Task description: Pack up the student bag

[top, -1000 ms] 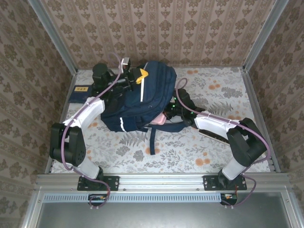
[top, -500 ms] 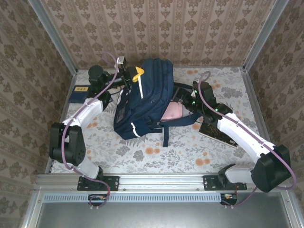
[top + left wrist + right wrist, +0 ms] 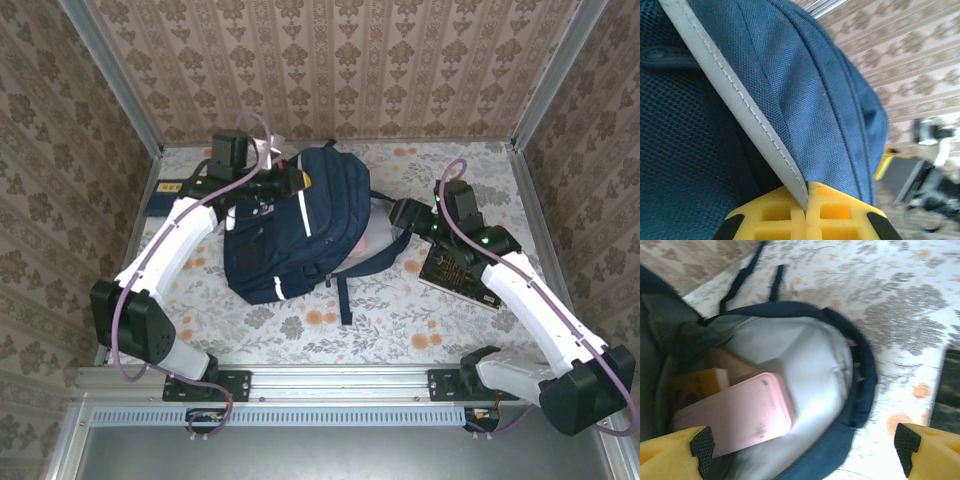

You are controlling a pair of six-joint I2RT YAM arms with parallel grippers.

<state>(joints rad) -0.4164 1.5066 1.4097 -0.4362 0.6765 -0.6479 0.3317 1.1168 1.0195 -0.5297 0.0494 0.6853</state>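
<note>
1. Nearest the arm bases, a dark strap (image 3: pixel 342 297) of the student bag (image 3: pixel 290 245) is trailing toward the near edge across the flower-patterned table (image 3: pixel 420 320).
2. Just beyond it on the right, a dark flat panel with pale markings (image 3: pixel 452 268) is lying on the table under the right forearm, apart from the bag.
3. The student bag is lying on its side in the middle of the table, slightly left of centre, with its mouth facing right.
4. The right gripper (image 3: pixel 398 213) is hovering just beside that mouth. In the right wrist view its yellow fingers (image 3: pixel 670 447) are standing wide apart and gripping nothing.
5. Between those fingers the bag's mouth is gaping, showing a pale lining. A pink case (image 3: pixel 740 415) is lying inside, with a yellow box (image 3: pixel 692 385) tucked behind it.
6. Farther back, the left gripper (image 3: pixel 290 182) is resting on the bag's upper left side. In the left wrist view its yellow fingers (image 3: pixel 840 220) are pressing together on the white reflective stripe (image 3: pixel 740 100), pinching it against the blue fabric.
7. At the far left, a navy-blue book with a yellow label (image 3: pixel 165 200) is lying flat beside the wall, apart from the bag.
</note>
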